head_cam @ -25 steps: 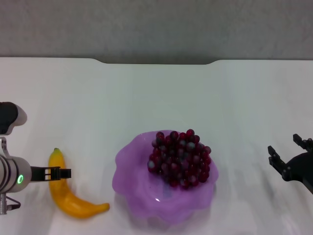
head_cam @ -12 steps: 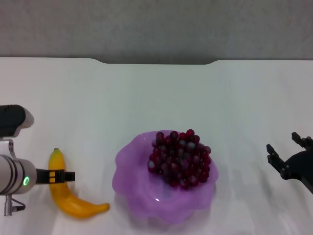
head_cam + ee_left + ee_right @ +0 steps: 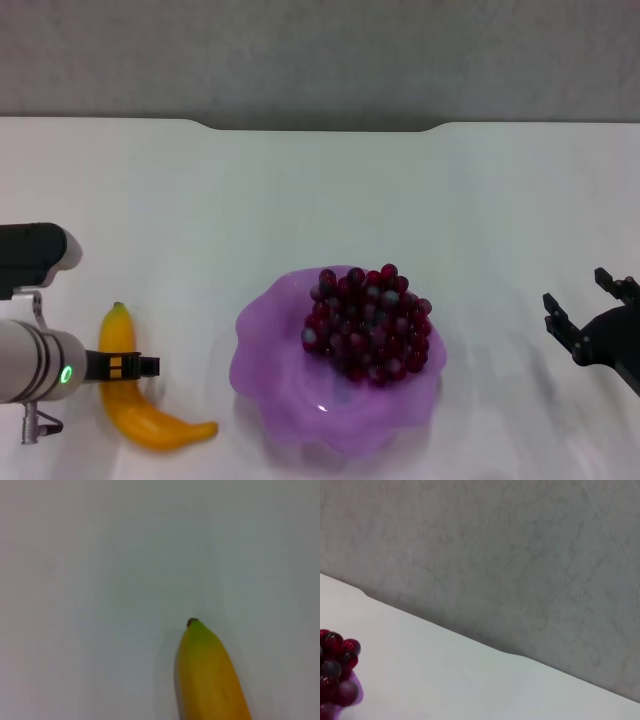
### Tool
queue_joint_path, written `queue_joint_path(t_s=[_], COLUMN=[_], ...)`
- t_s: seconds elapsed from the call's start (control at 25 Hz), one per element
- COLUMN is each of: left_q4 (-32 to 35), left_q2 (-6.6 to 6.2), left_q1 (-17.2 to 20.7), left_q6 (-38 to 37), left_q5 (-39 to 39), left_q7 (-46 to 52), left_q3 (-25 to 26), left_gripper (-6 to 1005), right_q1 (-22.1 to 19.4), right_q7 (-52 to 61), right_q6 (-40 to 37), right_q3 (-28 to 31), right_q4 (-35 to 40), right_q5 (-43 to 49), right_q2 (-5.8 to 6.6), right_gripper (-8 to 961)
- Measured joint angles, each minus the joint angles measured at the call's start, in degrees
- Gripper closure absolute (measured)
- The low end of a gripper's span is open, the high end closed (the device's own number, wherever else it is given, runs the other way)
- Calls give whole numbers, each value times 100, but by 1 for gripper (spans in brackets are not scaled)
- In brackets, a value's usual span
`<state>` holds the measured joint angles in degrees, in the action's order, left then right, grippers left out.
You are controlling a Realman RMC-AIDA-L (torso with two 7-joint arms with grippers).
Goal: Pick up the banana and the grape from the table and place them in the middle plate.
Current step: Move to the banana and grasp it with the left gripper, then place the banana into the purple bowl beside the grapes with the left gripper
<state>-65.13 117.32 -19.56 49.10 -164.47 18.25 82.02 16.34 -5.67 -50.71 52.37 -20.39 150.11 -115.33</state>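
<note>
Banana: the banana (image 3: pixel 140 408) lay flat on the white table (image 3: pixel 320 200) at the lower left of the head view, close to the plate's left rim; its green stem tip pointed up-frame and its curved body swept toward the lower centre. In my left wrist view only the stem end (image 3: pixel 207 675) showed, low and right of centre.

Grapes: the bunch of dark red grapes (image 3: pixel 368 322) already sat in the purple scalloped plate (image 3: pixel 270 370), piled in its upper right part. By my judgement only the banana was left to move.

Left gripper: my left gripper (image 3: pixel 125 366) hung at the lower left of the head view, right over the banana's upper half. Its fingers were spread, but I could not tell whether they touched the peel.

Right gripper: my right gripper (image 3: pixel 590 325) was at the right edge of the head view, clear of the plate, its fingers spread and holding nothing.

Handling, as I judged it: the banana looked light and stiff, with a glossy skin that could slip or roll under a pinch. The grapes looked like loose round beads that a nudge might scatter.

Where to hold: I reckoned the thick middle of the banana, across its width, was best, since the tapered ends would squirt out.

Placement: the bare lower left of the plate looked like the room to use.
</note>
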Motion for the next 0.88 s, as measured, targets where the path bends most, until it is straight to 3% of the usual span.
queue_joint_path(t_s=[0.52, 0.68, 0.88], left_q4=[-62, -84, -824], left_q2=[-8, -10, -49], left_q1=[121, 115, 394], left_q6=[-181, -205, -143], left_q5=[-6, -6, -6], left_q7=[16, -20, -257], left_q3=[-28, -28, 43], left_gripper=[328, 466, 500], right_q1=[1, 6, -15], right_q7=[-4, -4, -4], right_q6=[-7, -9, 0], right_q3=[6, 1, -12], right_q4=[-2, -7, -8], right_q5=[0, 0, 0], right_q2=[2, 2, 2], right_gripper=[229, 229, 229])
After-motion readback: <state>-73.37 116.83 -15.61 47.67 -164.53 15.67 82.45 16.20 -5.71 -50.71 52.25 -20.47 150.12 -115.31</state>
